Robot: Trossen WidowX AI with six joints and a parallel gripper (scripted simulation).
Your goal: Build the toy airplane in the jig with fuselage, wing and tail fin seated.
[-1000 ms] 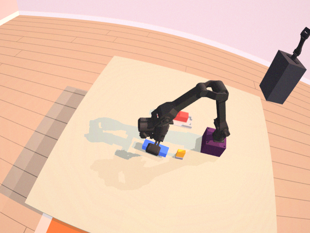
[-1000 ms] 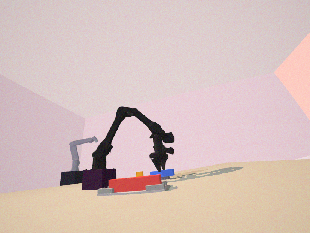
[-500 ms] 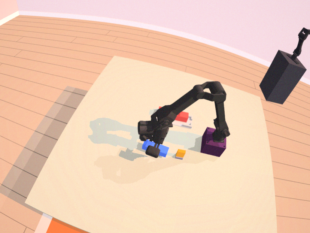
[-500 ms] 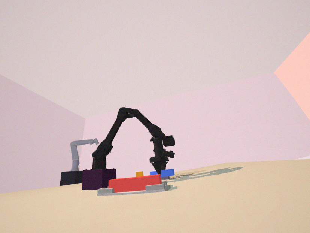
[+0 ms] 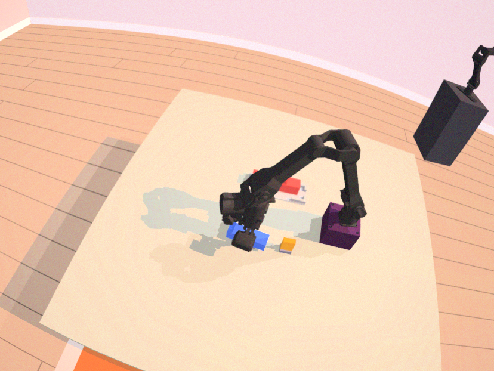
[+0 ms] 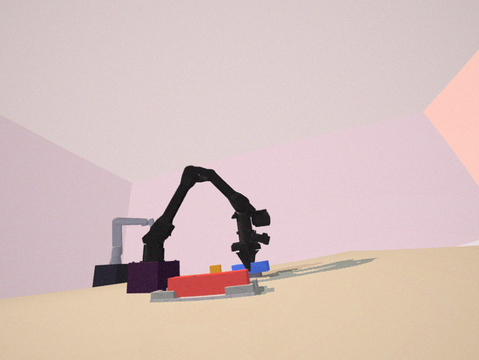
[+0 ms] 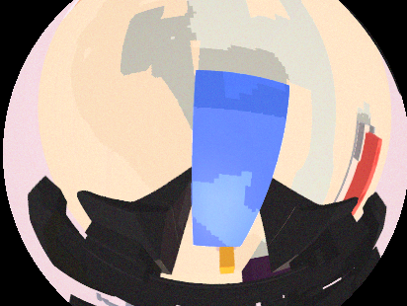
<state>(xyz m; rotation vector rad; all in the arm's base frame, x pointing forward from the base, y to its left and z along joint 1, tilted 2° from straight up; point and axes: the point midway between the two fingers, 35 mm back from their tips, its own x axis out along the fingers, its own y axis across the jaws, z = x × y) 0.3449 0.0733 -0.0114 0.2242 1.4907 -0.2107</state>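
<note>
The red fuselage (image 5: 291, 186) (image 6: 209, 283) (image 7: 366, 165) lies lengthwise in the grey cradle (image 6: 238, 289) (image 7: 359, 143); it looks level, but the arm hides part of it in the top view. The blue wing (image 5: 261, 240) (image 6: 260, 267) (image 7: 237, 138) lies flat, low over a small grey support. My gripper (image 6: 248, 267) (image 7: 229, 183) points down and is shut on the wing's long sides, near its middle. The wing's tab is hidden. The orange tail fin (image 5: 288, 243) (image 6: 215, 268) (image 7: 226, 258) stands apart on its own small grey support, between the wing and the arm's base.
The purple base block (image 5: 339, 233) (image 6: 143, 276) carries my arm, beyond the tail fin. The cradle lies to one side of the wing, across a strip of table (image 5: 223, 303) (image 6: 348, 309). A second arm on a dark pedestal (image 5: 447, 123) stands off the table.
</note>
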